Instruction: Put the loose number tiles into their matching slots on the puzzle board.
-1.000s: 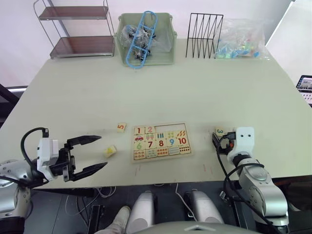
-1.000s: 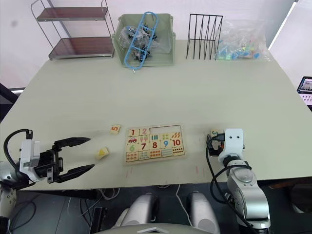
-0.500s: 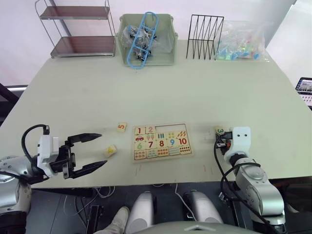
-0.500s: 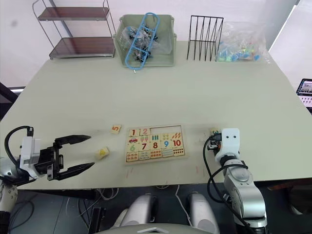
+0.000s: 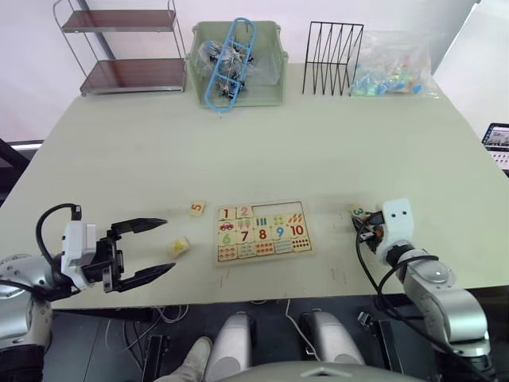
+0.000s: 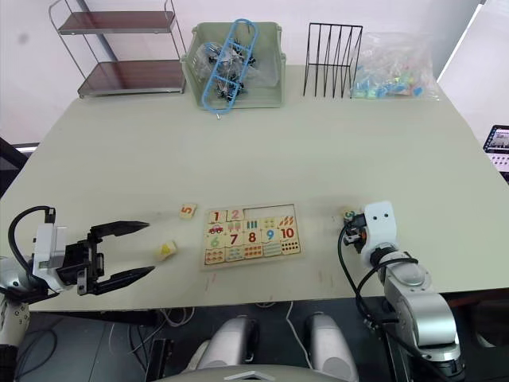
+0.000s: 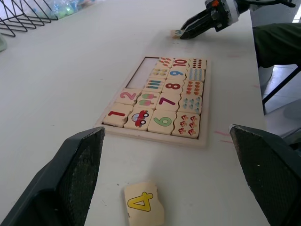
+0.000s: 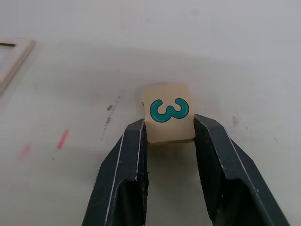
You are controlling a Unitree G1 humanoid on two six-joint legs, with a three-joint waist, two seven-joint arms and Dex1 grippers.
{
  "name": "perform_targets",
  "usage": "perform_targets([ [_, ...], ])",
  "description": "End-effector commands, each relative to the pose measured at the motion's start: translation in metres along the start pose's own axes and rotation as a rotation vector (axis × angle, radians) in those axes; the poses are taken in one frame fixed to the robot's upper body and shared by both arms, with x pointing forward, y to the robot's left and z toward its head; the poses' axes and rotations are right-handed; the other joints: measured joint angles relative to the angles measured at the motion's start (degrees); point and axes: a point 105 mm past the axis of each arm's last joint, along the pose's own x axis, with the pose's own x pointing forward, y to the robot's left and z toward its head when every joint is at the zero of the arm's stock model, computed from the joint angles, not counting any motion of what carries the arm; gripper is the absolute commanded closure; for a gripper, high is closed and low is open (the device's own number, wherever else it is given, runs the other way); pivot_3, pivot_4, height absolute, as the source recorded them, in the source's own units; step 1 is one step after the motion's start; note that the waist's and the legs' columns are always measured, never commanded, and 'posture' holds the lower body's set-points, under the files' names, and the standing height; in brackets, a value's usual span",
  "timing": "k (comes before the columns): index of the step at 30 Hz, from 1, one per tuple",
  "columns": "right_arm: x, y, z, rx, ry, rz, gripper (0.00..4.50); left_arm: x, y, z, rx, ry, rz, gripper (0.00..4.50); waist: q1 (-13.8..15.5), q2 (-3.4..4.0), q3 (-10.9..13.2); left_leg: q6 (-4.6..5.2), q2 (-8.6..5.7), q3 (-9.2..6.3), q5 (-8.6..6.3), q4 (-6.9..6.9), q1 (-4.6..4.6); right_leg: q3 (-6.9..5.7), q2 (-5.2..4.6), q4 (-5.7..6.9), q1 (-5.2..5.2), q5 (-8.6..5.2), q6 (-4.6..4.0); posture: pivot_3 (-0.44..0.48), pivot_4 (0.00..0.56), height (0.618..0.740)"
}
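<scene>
Three number tiles are seen loose on the table [image 5: 334,135], all placed here relative to the puzzle board [image 5: 263,231]. The board lies flat near the table's front edge, its long axis running left to right across the table. In the top row, tiles 1 and 2 are seated at the left end; the rest of the slots [image 7: 142,76] in that row are seen as bare wood. Numerals on the board are read upright from the robot's side.

The 5 tile [image 5: 197,208] lies flat just off the board's upper-left corner, numeral lying on its side. The 4 tile [image 5: 180,247] is found left of the board's lower-left corner, turned at an angle to the board's edges, well apart from the rim. The 3 tile [image 8: 168,113] lies to the right of the board, well apart from it; its numeral is seen lying on its side in the right wrist view.

The right gripper [image 8: 169,136] is set down at the 3 tile, with its black fingers [image 8: 134,155] pressed against the tile's two opposite sides, pinching it on the table.

The left gripper [image 5: 151,248] is held to the left of the board, beyond the 4 tile, fingers spread wide with nothing between them, pointing toward the board.
</scene>
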Motion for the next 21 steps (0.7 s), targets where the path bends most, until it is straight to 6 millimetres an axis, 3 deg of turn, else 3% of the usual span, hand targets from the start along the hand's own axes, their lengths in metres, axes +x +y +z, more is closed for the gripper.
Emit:
perform_targets([
  [1,-0.004,0.010,0.024,-0.048,-0.059,0.128,3.65,0.000,-0.005,0.009,0.013,-0.044,-0.035,0.00,0.01,0.03,0.02,0.00,0.00,0.01,0.00,0.00,0.00,0.00,-0.01,0.00,0.00,0.00,0.00,0.000,0.150,0.739],
  [10,-0.003,0.014,0.032,-0.146,-0.020,0.282,3.65,-0.001,-0.010,0.017,-0.009,-0.093,-0.072,0.00,0.19,0.06,0.05,0.00,-0.03,-0.02,0.00,0.02,-0.12,-0.04,-0.04,-0.05,-0.03,0.01,0.01,0.000,0.150,0.739],
  [21,0.002,0.040,0.067,-0.338,0.052,0.502,3.65,-0.001,-0.002,0.024,-0.026,-0.128,0.006,0.00,0.10,0.17,0.14,0.00,-0.01,-0.08,0.00,0.03,-0.18,-0.09,-0.01,-0.03,-0.12,0.01,0.00,0.000,0.150,0.739],
])
